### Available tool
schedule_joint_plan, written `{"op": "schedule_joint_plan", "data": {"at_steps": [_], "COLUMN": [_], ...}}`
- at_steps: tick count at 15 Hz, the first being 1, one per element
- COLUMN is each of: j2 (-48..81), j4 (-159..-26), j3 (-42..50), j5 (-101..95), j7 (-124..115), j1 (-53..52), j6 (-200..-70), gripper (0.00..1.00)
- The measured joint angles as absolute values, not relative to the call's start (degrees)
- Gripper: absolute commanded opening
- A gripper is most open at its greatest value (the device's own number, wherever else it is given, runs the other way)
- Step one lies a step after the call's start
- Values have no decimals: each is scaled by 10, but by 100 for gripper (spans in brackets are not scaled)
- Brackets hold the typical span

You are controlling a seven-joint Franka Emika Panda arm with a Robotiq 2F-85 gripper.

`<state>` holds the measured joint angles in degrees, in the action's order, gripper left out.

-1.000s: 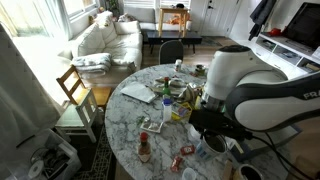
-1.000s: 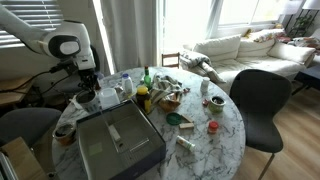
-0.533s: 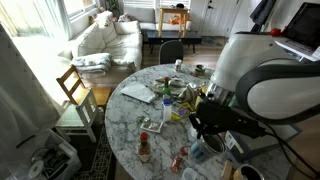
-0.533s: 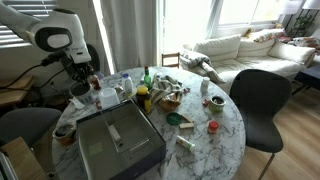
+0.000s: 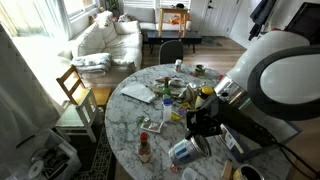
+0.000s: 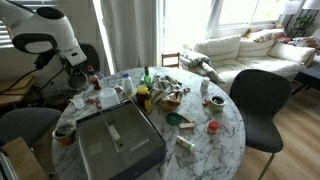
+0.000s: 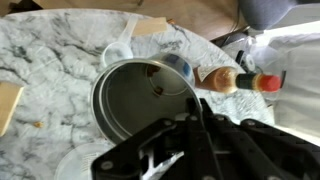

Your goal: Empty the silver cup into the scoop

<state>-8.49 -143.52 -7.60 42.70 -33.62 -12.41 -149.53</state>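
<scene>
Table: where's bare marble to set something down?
One patch of bare marble lies along the rim between the papers and the red-capped bottle. Another borders the black chair, past the small red item. Crowded: the middle, and around the gripper holding the silver cup.

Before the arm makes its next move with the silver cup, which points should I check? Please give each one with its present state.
1. Silver cup found: ok. It fills the middle of the wrist view, mouth toward the camera.
2. Gripper holds the cup: cannot tell. The jaws are blurred at its rim.
3. Contents inside the cup: cannot tell. Only small specks show.
4. Scoop located: ok. The wrist view shows it just beyond the cup's rim.
5. Room around the cup: not ok. A brown bottle stands close beside it.
</scene>
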Motion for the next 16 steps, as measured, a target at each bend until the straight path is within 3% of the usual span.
{"op": "schedule_joint_plan", "data": {"at_steps": [4,10,16], "j2": [-85,-84,-83], "j4": [-1431,-1429,-1409], "j3": [-65,-82,-89], "j5": [570,576,805], "j7": [-193,-187,60], "j1": [-181,-158,-158], "j6": [-1510,-1510,-1465], "gripper": [5,1,1]}}
